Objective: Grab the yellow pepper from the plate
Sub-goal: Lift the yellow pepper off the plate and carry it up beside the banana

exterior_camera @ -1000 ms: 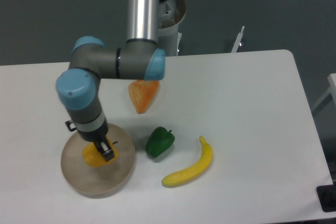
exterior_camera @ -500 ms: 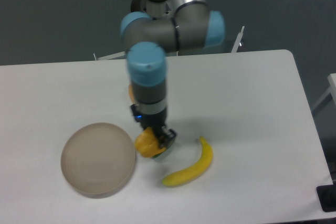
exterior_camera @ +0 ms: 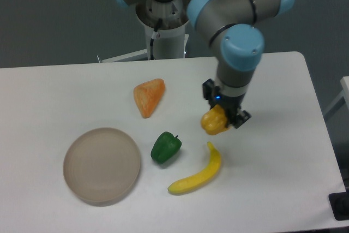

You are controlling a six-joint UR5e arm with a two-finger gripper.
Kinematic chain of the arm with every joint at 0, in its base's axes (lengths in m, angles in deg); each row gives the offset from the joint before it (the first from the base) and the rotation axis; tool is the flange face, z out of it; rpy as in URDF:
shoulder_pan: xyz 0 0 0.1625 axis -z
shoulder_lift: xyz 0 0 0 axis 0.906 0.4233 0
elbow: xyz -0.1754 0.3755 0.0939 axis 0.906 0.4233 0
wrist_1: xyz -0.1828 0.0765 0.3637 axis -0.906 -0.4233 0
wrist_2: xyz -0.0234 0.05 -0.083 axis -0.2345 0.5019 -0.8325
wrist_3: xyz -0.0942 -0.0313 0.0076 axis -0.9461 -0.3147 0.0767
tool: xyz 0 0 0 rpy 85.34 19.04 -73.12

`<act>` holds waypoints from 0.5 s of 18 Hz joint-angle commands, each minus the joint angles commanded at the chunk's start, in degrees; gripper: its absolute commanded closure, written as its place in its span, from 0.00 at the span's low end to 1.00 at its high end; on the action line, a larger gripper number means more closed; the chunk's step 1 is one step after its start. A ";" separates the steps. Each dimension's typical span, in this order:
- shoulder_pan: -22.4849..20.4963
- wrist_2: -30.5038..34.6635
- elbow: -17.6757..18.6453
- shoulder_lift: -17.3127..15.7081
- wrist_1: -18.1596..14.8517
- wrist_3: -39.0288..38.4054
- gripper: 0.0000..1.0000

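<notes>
Bench (exterior_camera: 82,88): white top, all four items plus the arm over it.

Arm (exterior_camera: 240,42): reaches in from the far edge, wrist pointing down over the right half of the bench.

Plate (exterior_camera: 102,165): near the front-left corner, nothing on it.

Banana (exterior_camera: 197,172): lying near the front edge, about mid-bench, curved end toward the arm.

Orange wedge (exterior_camera: 148,96): mid-bench, toward the far edge, well apart from the arm.

Green pepper (exterior_camera: 166,147): between plate and banana, just beside the plate's right rim.

Gripper (exterior_camera: 222,119): fingers pinching the pepper (exterior_camera: 214,121), which sits well right of the plate, just above the banana's upper tip. It looks lifted clear of the bench, but from this top view height cannot be confirmed.

Status (judgement): pickup looks done; the pepper is off the plate and in the grasp.

Risks (judgement):
- The pepper sticks out to the left of the fingers, so the hold seems off-centre. A smooth, lobed toy could twist or slip out under a quick swing or stop.
- A drop here would likely land on or beside the banana and could roll toward the front edge.
- If the arm lowers at this spot, the pepper could knock the banana's tip.
</notes>
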 joint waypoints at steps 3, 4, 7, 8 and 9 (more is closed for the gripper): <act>-1.67 -0.35 0.26 0.61 0.09 1.51 0.77; -1.76 -0.26 0.26 0.97 0.44 1.51 0.77; -1.68 0.00 -0.35 1.67 0.70 1.69 0.77; -1.68 -0.17 -0.52 1.76 0.70 1.69 0.77; -1.76 -0.35 -0.61 1.85 0.70 1.77 0.77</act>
